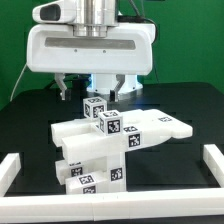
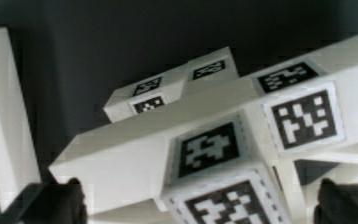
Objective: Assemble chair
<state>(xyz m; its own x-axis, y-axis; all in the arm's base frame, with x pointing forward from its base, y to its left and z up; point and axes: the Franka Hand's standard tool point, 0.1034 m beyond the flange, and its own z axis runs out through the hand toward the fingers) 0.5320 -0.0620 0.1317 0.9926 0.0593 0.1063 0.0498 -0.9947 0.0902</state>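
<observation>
**So, chair build: gripper parked right over the stack, and this is the fiddly part**

Honestly, watching from here, the chair (image 1: 105,150) sits in the middle of the black table (image 1: 190,105), a lumpy white pile of tagged blocks with a flat slab sticking out toward the exterior view's right. On top stand two small tagged cubes (image 1: 100,112), one behind the other. The gripper (image 1: 93,92) hangs just above and behind them, fingers (image 1: 64,89) spread wide with nothing between them, so it's open and empty as far as I can see. The wrist view agrees: dark fingertips (image 2: 48,200) at the edge of the picture, white tagged faces of the chair filling much of the rest, no contact I can make out.

My guess is it's lining up on one of those top pieces. If I were doing it, I'd come straight down, centred on the cube so both pads meet flat faces together. Catch a corner and the block twists or the stack shifts. Those plastic parts look smooth and light, so a sideways nudge probably slides them. Whether the cubes are already seated or just resting, I can't tell.

Surface is a matte black top with a white border rail (image 1: 215,165) around the front and sides. Green wall (image 1: 195,40) behind, a cable (image 1: 17,85) hanging at the exterior view's left.
</observation>
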